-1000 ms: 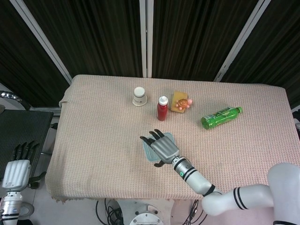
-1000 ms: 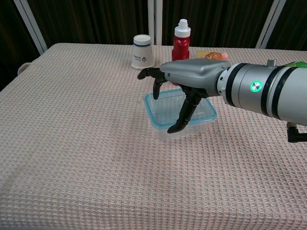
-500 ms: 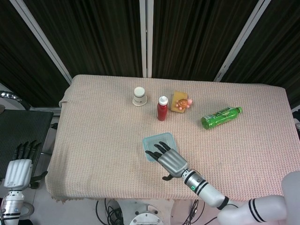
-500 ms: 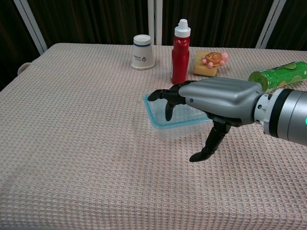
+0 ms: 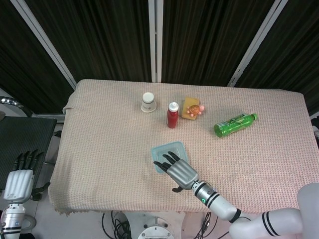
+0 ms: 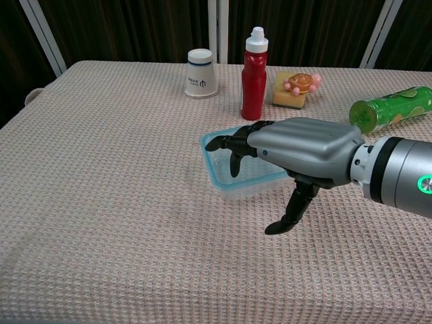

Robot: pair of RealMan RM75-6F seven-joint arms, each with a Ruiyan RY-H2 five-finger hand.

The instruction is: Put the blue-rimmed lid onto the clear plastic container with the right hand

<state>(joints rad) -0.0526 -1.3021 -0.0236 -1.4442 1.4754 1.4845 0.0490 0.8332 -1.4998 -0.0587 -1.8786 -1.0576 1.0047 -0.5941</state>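
Note:
The blue-rimmed lid point(image 5: 166, 151) point(image 6: 217, 164) lies flat on top of the clear plastic container point(image 6: 237, 190) near the table's front middle. My right hand point(image 5: 180, 172) point(image 6: 300, 150) hovers over the container's near right part, fingers spread and empty, fingertips above the lid, thumb hanging down beside the box. The hand hides much of the lid in the chest view. My left hand point(image 5: 20, 177) hangs off the table's left side, fingers apart, holding nothing.
A white paper cup point(image 5: 148, 102) point(image 6: 200, 72), a red sauce bottle point(image 5: 172, 115) point(image 6: 254, 73), and a toy turtle on a yellow sponge point(image 5: 192, 108) point(image 6: 296, 88) stand behind the container. A green bottle point(image 5: 235, 124) point(image 6: 391, 108) lies on its side at the right.
My right hand has drawn back toward the table's front edge, fingertips still over the lid. The lid and container stay in place. The left hand has barely moved.

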